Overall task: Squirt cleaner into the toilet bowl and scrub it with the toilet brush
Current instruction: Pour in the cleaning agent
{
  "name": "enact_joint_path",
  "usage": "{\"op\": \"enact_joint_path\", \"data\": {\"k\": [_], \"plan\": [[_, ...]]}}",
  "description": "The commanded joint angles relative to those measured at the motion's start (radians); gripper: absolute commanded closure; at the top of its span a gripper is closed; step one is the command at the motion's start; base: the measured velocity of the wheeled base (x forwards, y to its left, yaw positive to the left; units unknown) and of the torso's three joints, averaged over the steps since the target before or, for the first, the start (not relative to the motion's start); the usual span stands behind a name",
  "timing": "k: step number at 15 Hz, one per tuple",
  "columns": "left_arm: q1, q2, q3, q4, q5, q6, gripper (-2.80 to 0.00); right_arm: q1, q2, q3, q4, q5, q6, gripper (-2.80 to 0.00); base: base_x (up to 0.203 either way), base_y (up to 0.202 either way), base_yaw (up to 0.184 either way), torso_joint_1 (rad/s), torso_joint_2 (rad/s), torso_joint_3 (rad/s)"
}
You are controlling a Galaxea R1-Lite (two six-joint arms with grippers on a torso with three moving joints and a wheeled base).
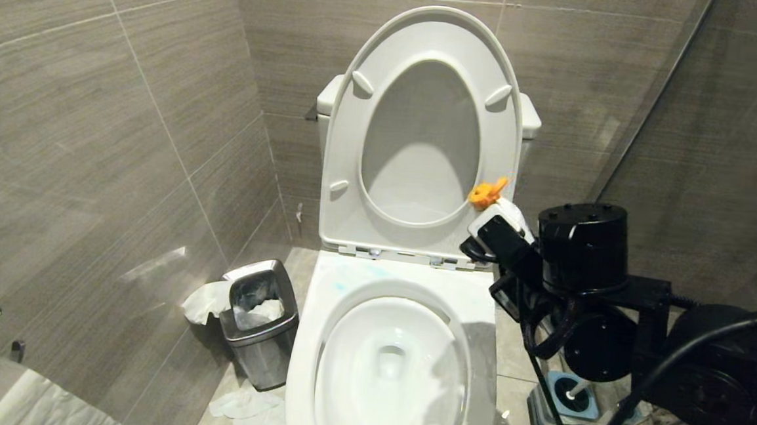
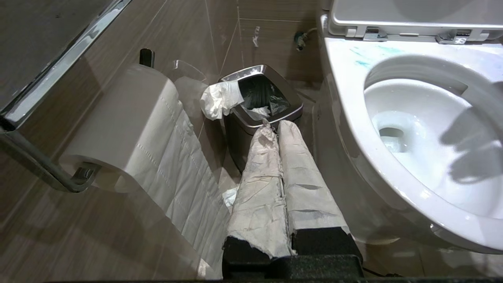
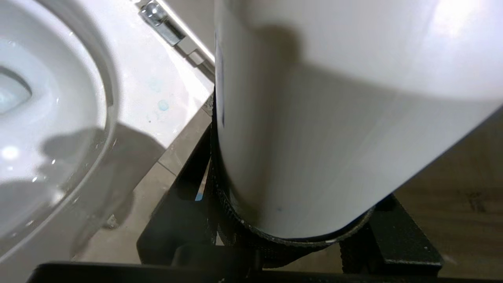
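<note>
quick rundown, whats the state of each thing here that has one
toilet seat and lid: both raised
toilet bowl: open, water at bottom
cleaner: held beside the bowl
right gripper: shut on cleaner
left gripper: shut, empty
waste bin: lidless, paper inside
toilet brush: in its holder

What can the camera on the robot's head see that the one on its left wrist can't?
Only the head view shows the whole raised seat and lid, the right gripper clamped on the cleaner with its orange cap, and the toilet brush standing in its holder. Only the left wrist view shows the shut left gripper, its fingers wrapped in paper, and the paper roll's round end. Both show the toilet bowl and the steel waste bin.
</note>
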Motion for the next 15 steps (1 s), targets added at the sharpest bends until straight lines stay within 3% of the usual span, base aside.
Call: {"op": "enact_joint_path", "data": {"k": [1,9,15], "plan": [[0.001,0.001,0.000,0.000,0.000,0.000,0.00,0.023,0.028,0.000,-0.003,-0.017,-0.054,0.00,0.000,0.000,0.000,0.000,0.00,0.000],[0.001,0.001,0.000,0.000,0.000,0.000,0.00,0.031,0.050,0.006,-0.003,-0.021,-0.333,0.00,0.000,0.000,0.000,0.000,0.00,0.000],[0.001,0.001,0.000,0.000,0.000,0.000,0.00,0.029,0.073,-0.001,-0.003,-0.075,-0.502,0.00,0.000,0.000,0.000,0.000,0.00,0.000]]}}
